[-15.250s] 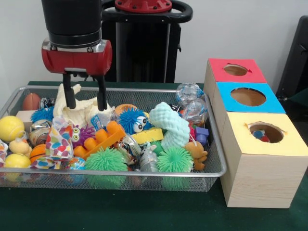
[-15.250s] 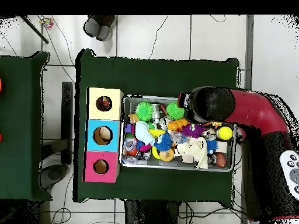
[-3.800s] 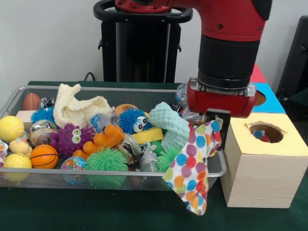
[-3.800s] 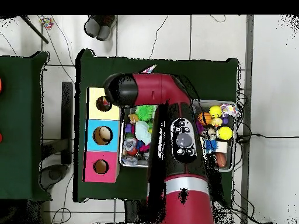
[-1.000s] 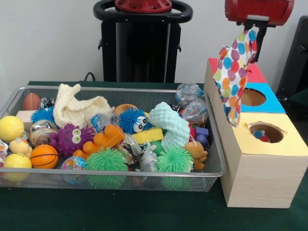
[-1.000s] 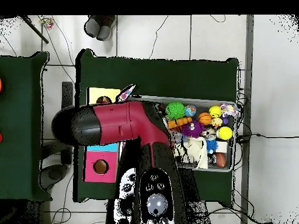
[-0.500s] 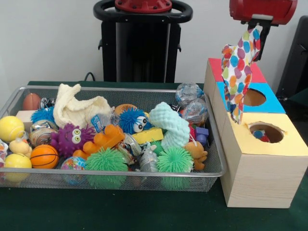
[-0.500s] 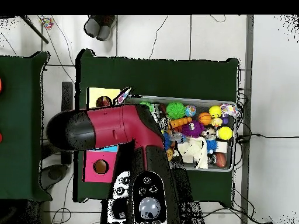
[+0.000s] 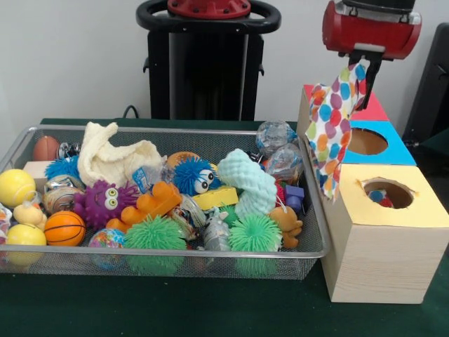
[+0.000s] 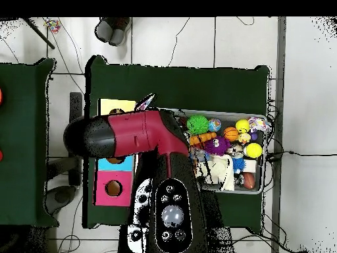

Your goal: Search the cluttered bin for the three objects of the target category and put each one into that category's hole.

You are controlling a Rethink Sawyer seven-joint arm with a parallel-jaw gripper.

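One polka-dot cloth hangs pinched in our gripper, which has swung back from half a second ago; the cloth now dangles between the bin and the blue hole, so we judge re-centring is needed.

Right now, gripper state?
Gripper: shut on the polka-dot cloth, which hangs above the boxes.

Claw w/ spotted cloth above boxes.
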